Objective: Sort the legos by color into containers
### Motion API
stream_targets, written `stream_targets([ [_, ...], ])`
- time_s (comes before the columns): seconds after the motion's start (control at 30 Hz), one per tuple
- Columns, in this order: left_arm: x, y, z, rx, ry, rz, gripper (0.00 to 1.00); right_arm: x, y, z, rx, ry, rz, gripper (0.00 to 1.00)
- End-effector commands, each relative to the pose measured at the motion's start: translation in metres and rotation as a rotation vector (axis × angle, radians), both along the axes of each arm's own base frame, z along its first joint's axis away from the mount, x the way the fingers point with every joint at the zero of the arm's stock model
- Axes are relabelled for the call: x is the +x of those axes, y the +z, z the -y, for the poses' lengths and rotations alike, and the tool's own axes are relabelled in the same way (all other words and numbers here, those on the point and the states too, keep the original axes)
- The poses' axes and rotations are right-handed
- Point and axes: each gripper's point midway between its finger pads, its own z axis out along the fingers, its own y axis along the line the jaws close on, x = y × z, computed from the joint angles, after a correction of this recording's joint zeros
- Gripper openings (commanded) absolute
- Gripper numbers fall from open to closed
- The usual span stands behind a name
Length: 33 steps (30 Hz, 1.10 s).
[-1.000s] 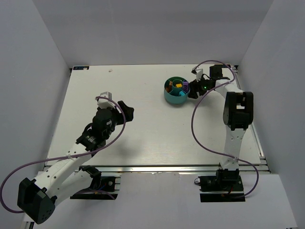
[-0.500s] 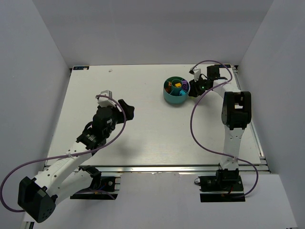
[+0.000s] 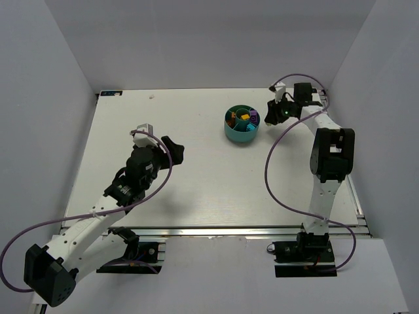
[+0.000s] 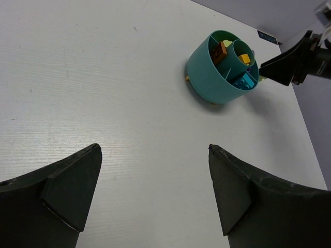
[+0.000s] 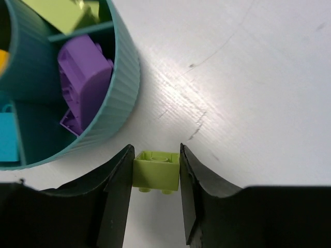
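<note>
The round teal bowl [image 3: 241,124] stands at the back right of the table, with orange, yellow, purple, cyan and lime legos in its sections. My right gripper [image 5: 155,152] is shut on a lime green lego [image 5: 156,170] and holds it just beside the bowl's outer wall [image 5: 119,108], above the table. Purple legos [image 5: 85,77] and a cyan lego [image 5: 8,137] lie in nearby sections. In the top view the right gripper [image 3: 275,112] is to the right of the bowl. My left gripper [image 4: 155,170] is open and empty over the table's left middle; the bowl [image 4: 220,67] shows far ahead of it.
The enclosure's white walls bound the table on three sides. The right arm's purple cable [image 3: 275,163] loops over the table's right part. The left arm's cable [image 3: 163,173] hangs beside its wrist.
My right gripper has lifted a little beside the bowl, with the lime green lego in it. The left arm has not moved.
</note>
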Motion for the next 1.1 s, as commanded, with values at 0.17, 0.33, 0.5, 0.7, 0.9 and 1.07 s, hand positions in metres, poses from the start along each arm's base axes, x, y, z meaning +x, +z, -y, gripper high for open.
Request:
stream_targets([
  [0.17,-0.002,0.012,-0.004,-0.024,0.012,0.035,0.93,0.032,0.124,-0.013,0.149,-0.06,0.227,0.05],
  [0.33,-0.002,0.011,-0.004,-0.025,0.011,0.033,0.93,0.038,0.141,-0.045,0.253,-0.047,0.213,0.06],
  [0.5,-0.002,0.012,-0.003,-0.029,0.01,0.033,0.93,0.045,0.141,-0.078,0.37,-0.08,0.152,0.03],
  [0.7,-0.002,0.013,-0.003,-0.033,0.011,0.032,0.93,0.049,0.128,-0.108,0.413,-0.082,0.103,0.04],
  [0.9,-0.002,0.012,-0.004,-0.031,0.013,0.03,0.93,0.056,0.114,-0.117,0.426,-0.107,0.078,0.06],
  [1.07,-0.003,0.011,-0.004,-0.029,0.014,0.027,0.93,0.054,0.102,-0.121,0.407,-0.103,0.066,0.13],
])
